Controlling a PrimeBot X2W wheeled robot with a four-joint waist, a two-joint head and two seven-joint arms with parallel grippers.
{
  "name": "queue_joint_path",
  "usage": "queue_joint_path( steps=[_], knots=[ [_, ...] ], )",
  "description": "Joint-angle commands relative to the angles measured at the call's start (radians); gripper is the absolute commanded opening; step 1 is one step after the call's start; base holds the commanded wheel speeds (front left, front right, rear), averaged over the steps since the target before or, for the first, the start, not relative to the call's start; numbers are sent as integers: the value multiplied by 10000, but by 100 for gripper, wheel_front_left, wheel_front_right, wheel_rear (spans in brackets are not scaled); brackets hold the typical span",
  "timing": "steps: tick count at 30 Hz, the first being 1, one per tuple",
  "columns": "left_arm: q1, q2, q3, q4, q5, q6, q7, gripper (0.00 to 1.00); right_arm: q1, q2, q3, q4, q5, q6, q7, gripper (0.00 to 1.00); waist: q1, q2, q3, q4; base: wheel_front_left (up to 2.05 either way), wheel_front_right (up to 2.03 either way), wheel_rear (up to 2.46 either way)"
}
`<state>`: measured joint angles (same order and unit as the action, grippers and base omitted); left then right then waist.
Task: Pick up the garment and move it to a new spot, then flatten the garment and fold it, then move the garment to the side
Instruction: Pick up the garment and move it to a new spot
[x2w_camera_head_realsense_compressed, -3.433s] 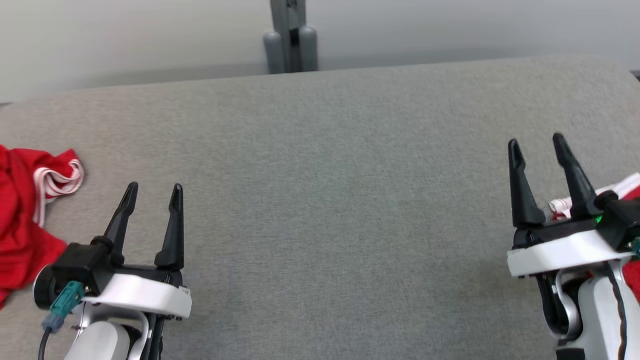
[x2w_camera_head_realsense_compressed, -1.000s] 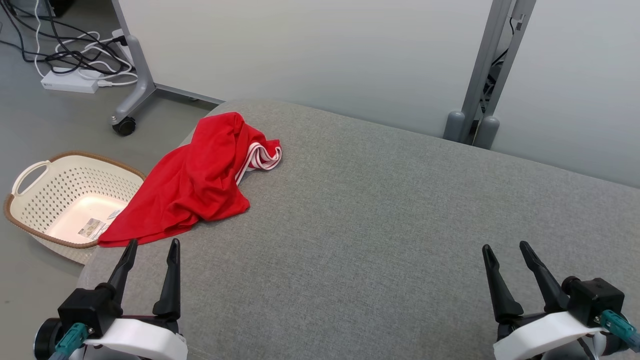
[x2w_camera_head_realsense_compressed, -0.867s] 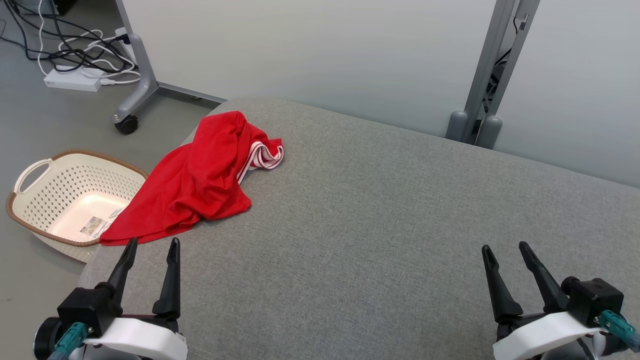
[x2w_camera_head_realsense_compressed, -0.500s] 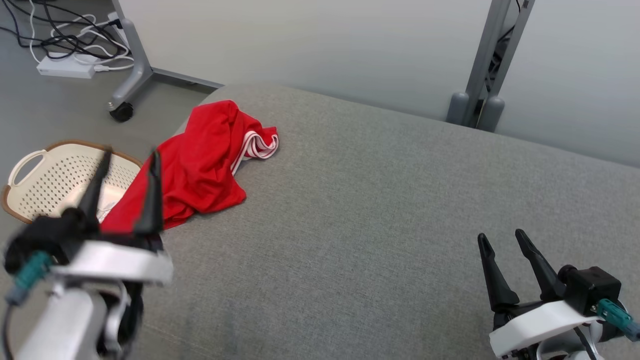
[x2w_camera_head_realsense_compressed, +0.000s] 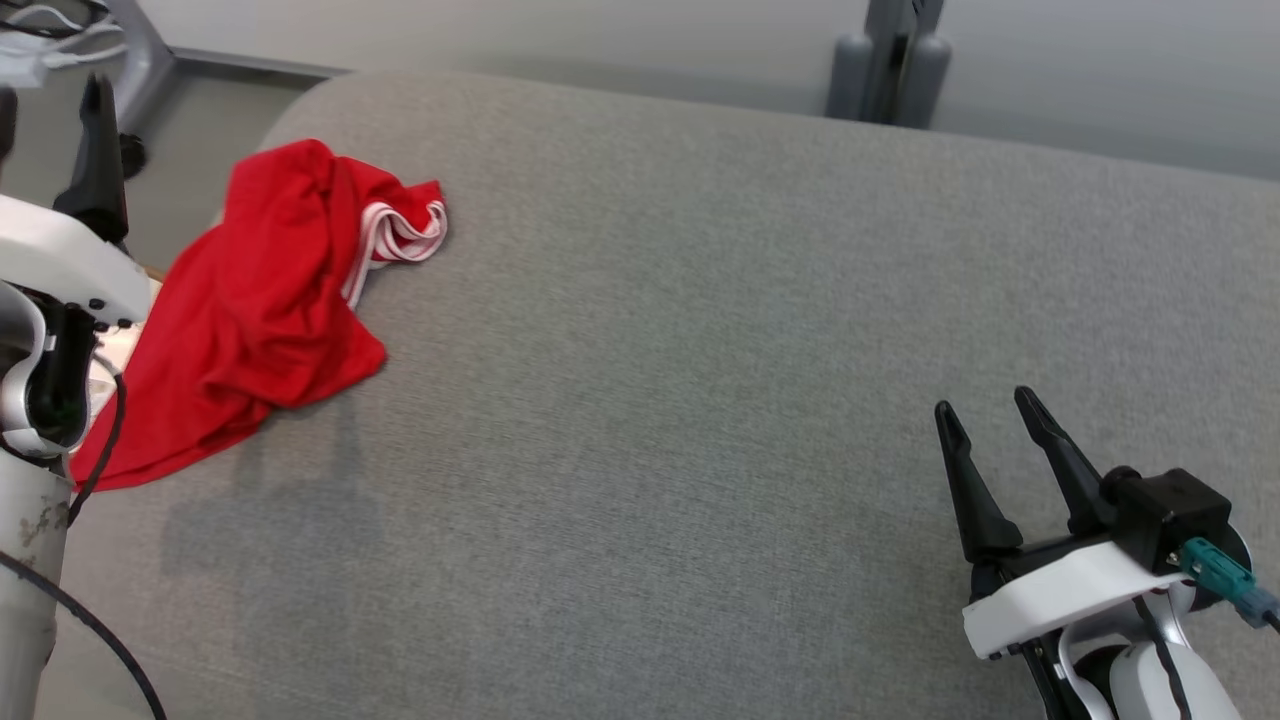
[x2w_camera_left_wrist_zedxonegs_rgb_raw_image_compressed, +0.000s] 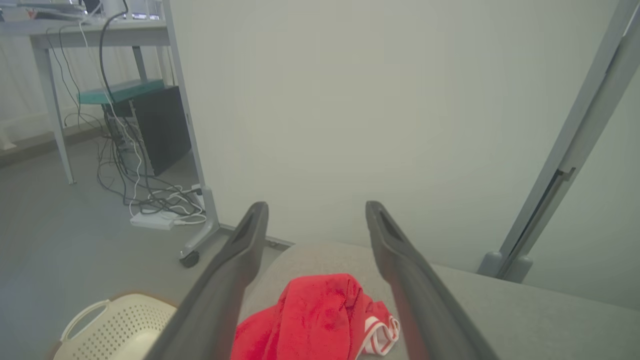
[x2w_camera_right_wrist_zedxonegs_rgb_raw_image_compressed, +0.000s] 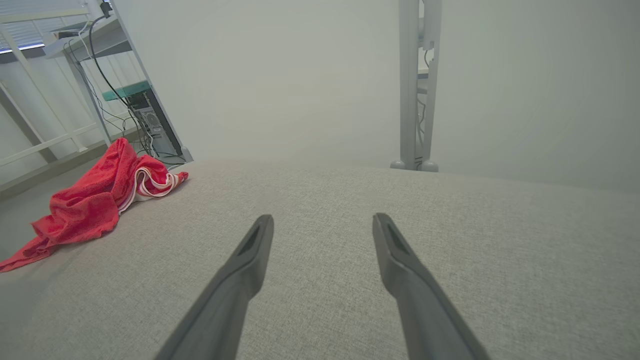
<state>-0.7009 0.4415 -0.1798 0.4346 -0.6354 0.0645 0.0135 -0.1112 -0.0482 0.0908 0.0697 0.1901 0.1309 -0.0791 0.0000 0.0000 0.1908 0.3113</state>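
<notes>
- The left pincer (x2w_camera_left_wrist_zedxonegs_rgb_raw_image_compressed: 316, 207) is seen spread wide, with nothing held between its two dark tapered fingers. It is raised at the 9 o'clock edge of the head view and touches nothing.
- The right pincer (x2w_camera_head_realsense_compressed: 984, 400) is likewise spread wide and empty. It is carried above bare cloth at 4 o'clock, well apart from the garment.
- The garment (x2w_camera_head_realsense_compressed: 260, 300), a soft red piece, is found crumpled in a heap at 10 o'clock on the worktop (x2w_camera_head_realsense_compressed: 700, 350), with its lower end reaching the worktop's edge.
- A red-and-white striped hem (x2w_camera_head_realsense_compressed: 400, 225) is curled at the heap's 2 o'clock side.
- A cream perforated basket (x2w_camera_left_wrist_zedxonegs_rgb_raw_image_compressed: 112, 327) with a loop handle is set on the floor beside that corner. Its contents cannot be made out.
- The worktop is covered in grey woven fabric, with rounded, padded edges.
</notes>
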Motion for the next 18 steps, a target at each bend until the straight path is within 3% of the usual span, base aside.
queue_joint_path(
  steps=[1,8,18],
  knots=[
    [-248,-49,-47,715,-212,-208,206,100,-209,-57,15,-51,-32,-4,25,100,0,0,572,-467,0,0,0],
    [-1043,-376,-2,4186,-1068,-1191,1095,100,-687,-55,179,-151,-233,-4,78,100,0,0,1444,-923,0,0,0],
    [-1725,-707,216,6972,-1786,-1641,1611,99,-1051,-54,199,-182,-433,-4,103,100,0,0,2014,-1156,0,0,0]
  ],
)
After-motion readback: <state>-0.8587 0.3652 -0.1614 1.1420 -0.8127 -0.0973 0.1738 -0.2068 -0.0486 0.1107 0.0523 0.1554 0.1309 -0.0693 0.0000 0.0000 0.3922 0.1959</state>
